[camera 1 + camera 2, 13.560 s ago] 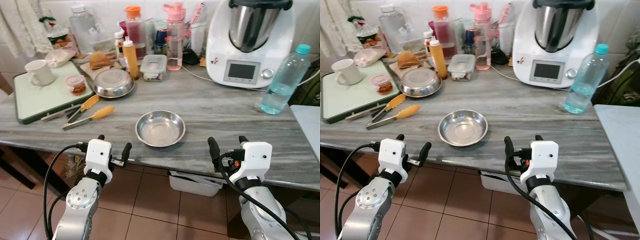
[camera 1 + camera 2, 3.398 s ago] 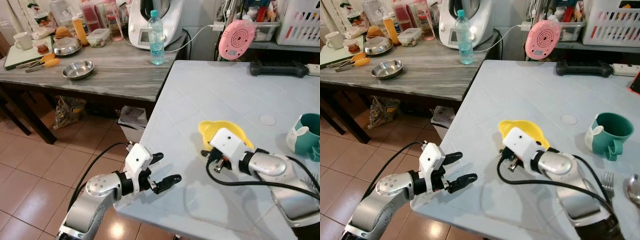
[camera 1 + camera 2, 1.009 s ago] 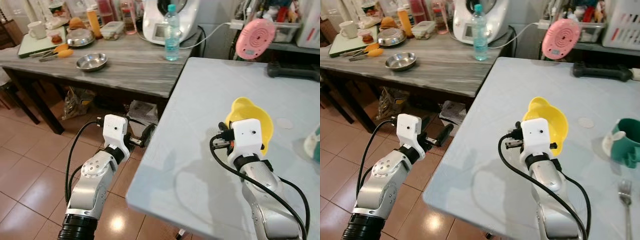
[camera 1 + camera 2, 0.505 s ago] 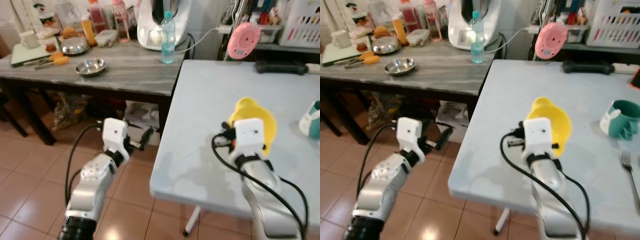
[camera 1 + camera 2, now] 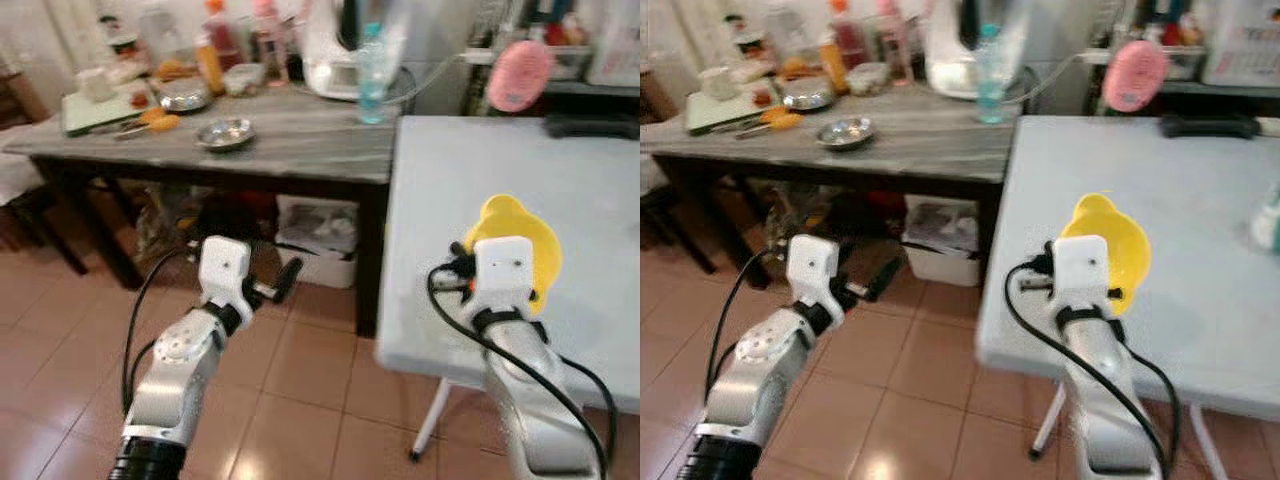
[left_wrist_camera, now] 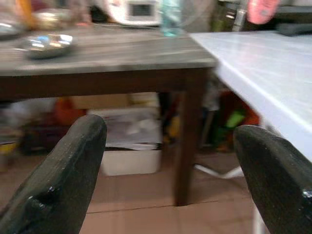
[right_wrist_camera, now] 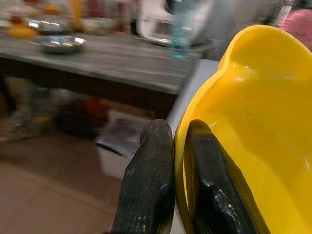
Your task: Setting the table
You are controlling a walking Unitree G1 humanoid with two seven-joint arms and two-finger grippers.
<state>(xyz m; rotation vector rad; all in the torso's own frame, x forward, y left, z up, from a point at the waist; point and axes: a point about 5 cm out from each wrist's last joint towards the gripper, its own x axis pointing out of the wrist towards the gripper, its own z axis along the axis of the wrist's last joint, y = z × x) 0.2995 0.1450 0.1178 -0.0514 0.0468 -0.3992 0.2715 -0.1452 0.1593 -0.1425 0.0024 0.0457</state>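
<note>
My right gripper is shut on the rim of a yellow bowl, one finger inside the rim and one outside. The bowl is tilted on edge in the air, above the near left edge of the light blue table. My left gripper is open and holds nothing. It hangs over the tiled floor in front of the dark wooden counter table. A small steel bowl sits on that counter, far ahead of the left gripper.
A water bottle, a white kitchen machine, jars and a green tray with orange tongs crowd the counter's back. A white bin stands under it. A pink round device stands behind the blue table.
The whole picture has pulled back and swung left, so more floor shows and the teal mug is out of frame. The right gripper still holds the yellow bowl; the left stays open.
</note>
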